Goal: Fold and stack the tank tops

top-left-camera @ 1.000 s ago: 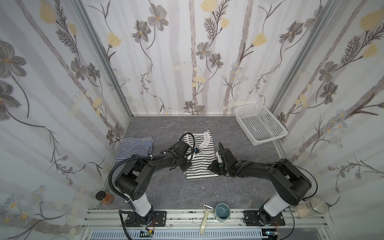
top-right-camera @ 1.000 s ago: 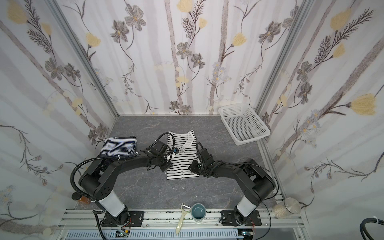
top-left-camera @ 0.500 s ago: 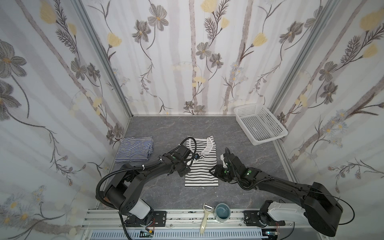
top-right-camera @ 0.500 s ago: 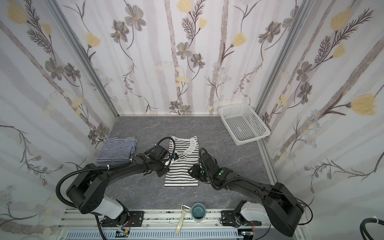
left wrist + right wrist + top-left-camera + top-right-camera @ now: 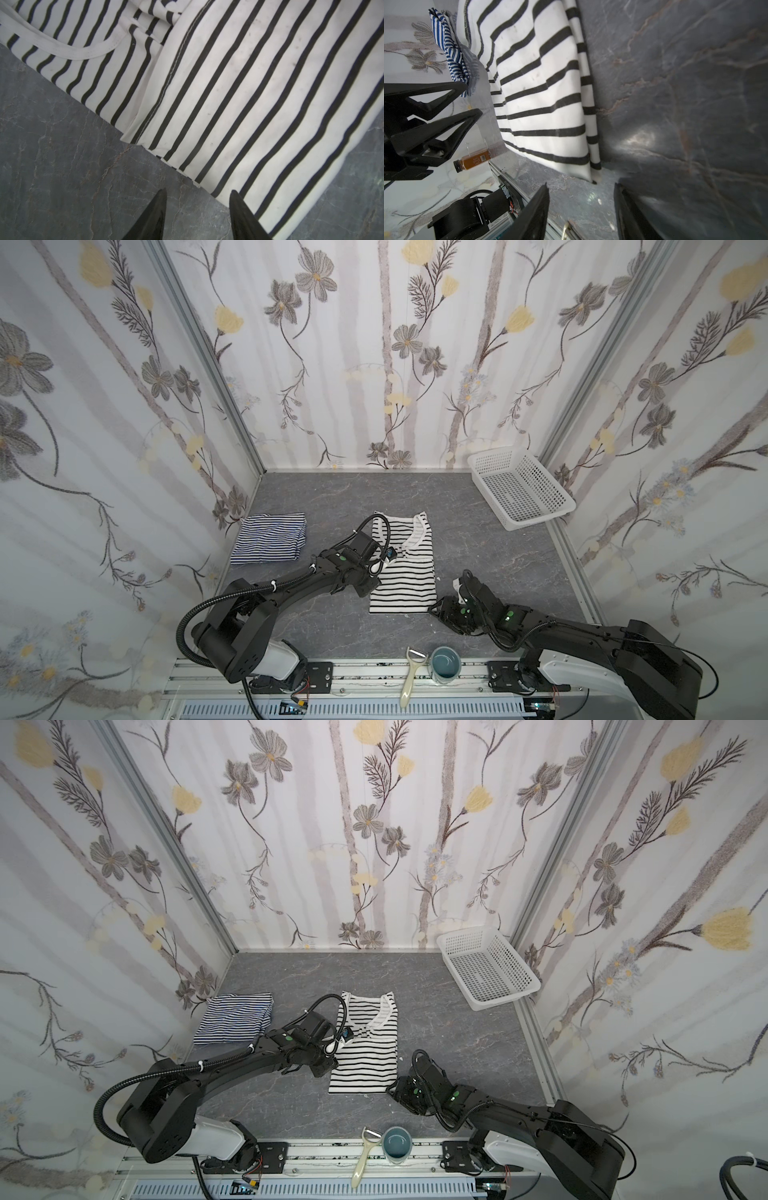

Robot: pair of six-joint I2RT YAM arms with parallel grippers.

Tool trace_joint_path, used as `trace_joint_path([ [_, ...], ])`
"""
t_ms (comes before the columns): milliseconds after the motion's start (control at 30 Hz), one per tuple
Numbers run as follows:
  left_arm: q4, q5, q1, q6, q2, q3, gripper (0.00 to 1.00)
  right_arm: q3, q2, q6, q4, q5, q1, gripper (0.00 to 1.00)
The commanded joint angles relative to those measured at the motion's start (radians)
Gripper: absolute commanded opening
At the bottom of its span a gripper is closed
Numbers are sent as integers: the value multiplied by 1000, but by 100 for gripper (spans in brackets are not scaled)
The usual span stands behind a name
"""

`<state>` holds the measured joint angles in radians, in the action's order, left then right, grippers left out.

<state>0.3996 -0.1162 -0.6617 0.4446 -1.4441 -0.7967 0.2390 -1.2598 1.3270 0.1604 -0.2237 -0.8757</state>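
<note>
wide-striped top (image 5: 405, 572) flat mid-worktop (image 5: 332, 497); navy top (image 5: 270, 541) folded, left | left end effector (image 5: 198, 193) spread, empty | right end effector (image 5: 581, 187) spread, empty | advice: pinch both near hem corners through all layers, lift evenly

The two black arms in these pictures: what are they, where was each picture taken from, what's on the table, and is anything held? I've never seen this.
They are two robot arms, each ending in a two-fingered gripper. Both top views look down on the whole booth; the other two pictures come from cameras on the arms' wrists. On the grey table lie a black-striped white tank top, folded narrow, a folded navy-striped tank top apart on its left, and an empty white basket at the back right. A peeler and a cup sit on the front rail. The left gripper and the right gripper are open and hold nothing, one at each side of the black-striped top.
</note>
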Motion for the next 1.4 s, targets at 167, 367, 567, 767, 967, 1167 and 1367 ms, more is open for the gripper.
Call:
trace_joint_path([
  [167, 4, -13, 3, -1, 10, 12, 51, -53, -28, 107, 133, 39, 0, 47],
  [367, 3, -17, 6, 3, 10, 13, 51, -113, 18, 168, 164, 86, 3, 42],
  [567, 3, -22, 6, 6, 5, 5, 51, -135, 7, 175, 235, 65, 22, 40],
  [767, 2, -27, 6, 5, 4, 8, 51, -131, -42, 169, 282, 35, 25, 39],
  [967, 1, -28, 10, 6, 11, 17, 51, -109, -112, 159, 331, 3, 24, 39],
  [1167, 2, -25, 15, 7, 19, 19, 51, -104, -88, 163, 319, 24, 30, 32],
  [1367, 4, -36, 15, 8, 19, 14, 51, -87, -56, 139, 302, 32, 43, 17],
])
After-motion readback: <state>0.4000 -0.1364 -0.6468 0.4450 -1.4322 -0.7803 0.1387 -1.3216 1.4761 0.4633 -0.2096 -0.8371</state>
